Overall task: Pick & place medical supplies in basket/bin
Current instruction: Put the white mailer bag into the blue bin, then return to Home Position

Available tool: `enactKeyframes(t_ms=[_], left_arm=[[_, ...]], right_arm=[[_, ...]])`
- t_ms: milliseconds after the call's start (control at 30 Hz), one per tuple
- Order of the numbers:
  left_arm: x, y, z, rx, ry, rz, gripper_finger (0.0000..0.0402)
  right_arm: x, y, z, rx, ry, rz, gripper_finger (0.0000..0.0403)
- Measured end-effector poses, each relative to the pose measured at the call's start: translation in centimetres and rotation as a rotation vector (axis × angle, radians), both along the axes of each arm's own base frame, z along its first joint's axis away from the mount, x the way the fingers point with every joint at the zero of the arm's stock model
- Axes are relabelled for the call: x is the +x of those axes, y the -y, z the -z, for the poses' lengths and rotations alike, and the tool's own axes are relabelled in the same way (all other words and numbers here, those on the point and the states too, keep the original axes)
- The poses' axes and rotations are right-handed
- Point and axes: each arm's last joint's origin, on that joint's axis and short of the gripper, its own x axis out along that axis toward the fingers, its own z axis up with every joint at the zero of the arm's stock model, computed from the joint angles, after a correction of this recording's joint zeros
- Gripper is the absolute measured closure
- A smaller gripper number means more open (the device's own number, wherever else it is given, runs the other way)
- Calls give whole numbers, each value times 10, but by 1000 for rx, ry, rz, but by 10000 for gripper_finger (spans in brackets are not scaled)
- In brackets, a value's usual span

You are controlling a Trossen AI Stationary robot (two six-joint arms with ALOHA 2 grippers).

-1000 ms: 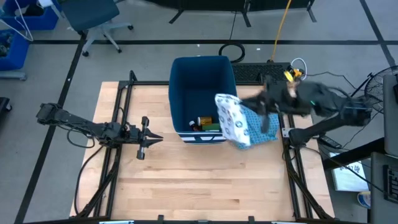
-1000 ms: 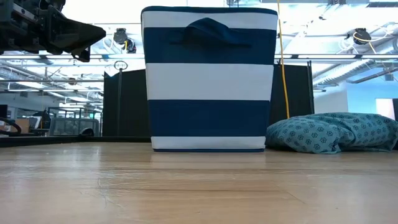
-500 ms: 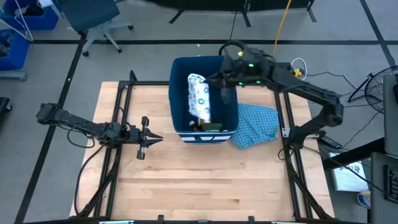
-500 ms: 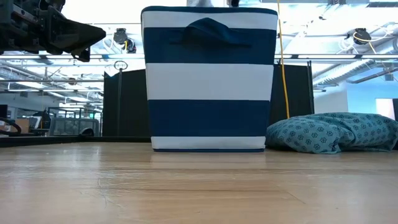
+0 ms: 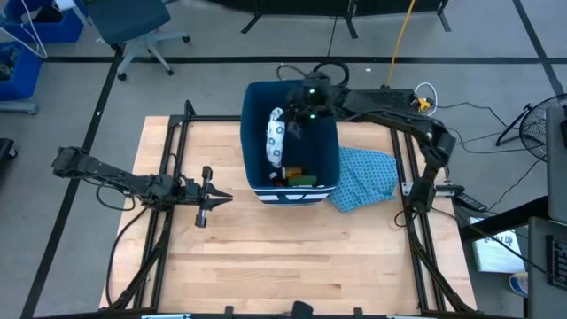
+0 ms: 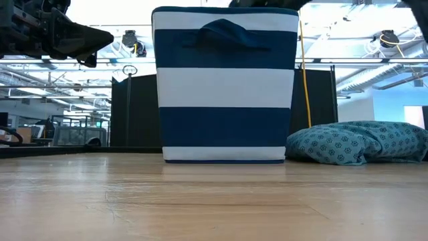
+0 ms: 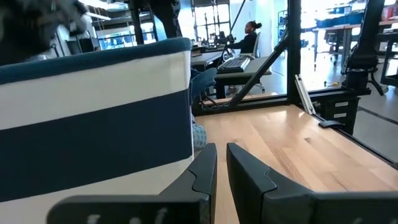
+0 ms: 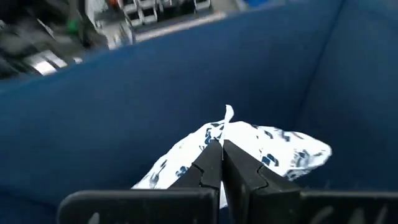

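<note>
The dark-blue bin (image 5: pixel 254 106) with white stripes (image 6: pixel 224 87) stands at the table's far middle. My right gripper (image 5: pixel 293 125) is above its opening, shut on the flat white blue-patterned packet (image 5: pixel 274 142), which hangs inside against the bin's left wall. On the bin's bottom lie a green block (image 5: pixel 302 181) and an orange piece (image 5: pixel 291 171). My left gripper (image 5: pixel 215 197) hovers slightly open above the table, left of the bin, touching nothing. A small bottle also lies on the bin's bottom. My right gripper pinches the packet by its crumpled upper edge (image 8: pixel 219 132) between both fingers (image 8: pixel 207 163), coming from above and slanting down into the bin. The packet hangs below the fingers, spread to either side of them (image 8: pixel 292 149). Whether its lower end rests on anything is hidden.
A blue patterned cloth (image 5: pixel 363 180) lies bunched on the table right of the bin (image 6: pixel 354 142). Bare wooden table (image 5: pixel 292 257) stretches toward the near edge. Black frame rails (image 5: pixel 173 159) run along the table's left and right sides.
My right gripper has swung from above the cloth toward the table's left and far side, carrying the packet over the bin's rim. The packet, which hung outside the bin's near right corner, now hangs inside the bin near its left wall.
</note>
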Motion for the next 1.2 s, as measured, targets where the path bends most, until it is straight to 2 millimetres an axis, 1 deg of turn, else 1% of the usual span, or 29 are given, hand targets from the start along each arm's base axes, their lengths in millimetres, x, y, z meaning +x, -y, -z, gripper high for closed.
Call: enactKeyframes(t_ms=[167, 233, 333, 400, 500, 567, 667, 700, 800, 900, 967, 1067, 1133, 1200], left_arm=[[0, 0, 0, 6, 0, 0, 360], [0, 0, 0, 6, -4, 0, 360], [0, 0, 0, 6, -5, 0, 360], [0, 0, 1, 7, -11, 1, 360], [0, 0, 1, 5, -15, 1, 360], [0, 0, 1, 5, -15, 0, 360], [0, 0, 1, 4, -14, 1, 360], [0, 0, 1, 3, -14, 1, 360], [0, 0, 1, -5, -11, 1, 360], [0, 0, 1, -7, -12, 2, 360], [0, 0, 1, -7, -11, 1, 360], [0, 0, 1, -11, -12, 2, 360], [0, 0, 1, -11, -13, 3, 360], [0, 0, 1, -11, -14, 2, 360]], right_arm=[[17, 12, 43, 62, -103, 3, 403], [22, 14, 55, 80, -130, 4, 403], [24, 16, 61, 97, -142, -16, 402], [24, 16, 62, 99, -139, -44, 398], [22, 13, 57, 89, -135, -55, 380], [18, 11, 52, 95, -133, -47, 361], [11, 10, 38, 95, -113, 0, 322], [7, 9, 30, 83, -100, 20, 308], [-7, 3, 2, 21, -52, 73, 273], [-26, -5, -27, -45, -17, 136, 253], [-41, -13, -49, -84, 28, 161, 247], [-71, -31, -86, -112, 124, 150, 249], [-94, -49, -106, -118, 163, 114, 256], [-116, -69, -121, -143, 167, 68, 272]])
